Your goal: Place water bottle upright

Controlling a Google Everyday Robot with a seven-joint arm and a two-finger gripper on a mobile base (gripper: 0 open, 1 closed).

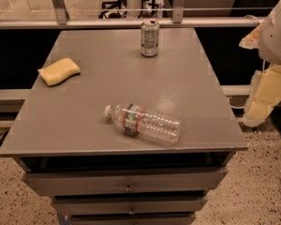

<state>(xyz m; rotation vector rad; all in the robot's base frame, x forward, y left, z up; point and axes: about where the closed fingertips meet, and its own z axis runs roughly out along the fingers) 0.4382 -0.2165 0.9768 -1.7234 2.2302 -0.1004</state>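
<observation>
The bench (187,78) has 3 drawer fronts (129,187) showing below its front lip. The top 1 sits a little open.

Just behind that lip lies the bottle (143,122), flat on its side. Its white cap points left and slightly away, and its base points right, close to the front edge. It is not yet upright, so the whole task remains.

The gripper (262,102) hangs at the right edge of view, off the bench and beside its right side, well apart from the bottle. I cannot tell whether it is open or closed.

Farther back on the left is a yellow sponge (59,71). At the far middle stands a silver can (149,38), upright, with a rail (107,23) behind it.

Risks, as I judge them:
- The bottle is round and ribbed, so a nudge from an off-centre approach could roll it. With so little bench in front of it, it could go over the edge.
- Thin clear plastic may buckle or slip in a hard squeeze.
- Gripped too near the cap, it could swing while being turned.
- Released with its base not flat on the bench, it would likely topple again.

The sponge and can are well clear of any likely path.

The bottle's label band is edged in red, but its print cannot be read. The can carries dark markings, and no brand is legible.
</observation>
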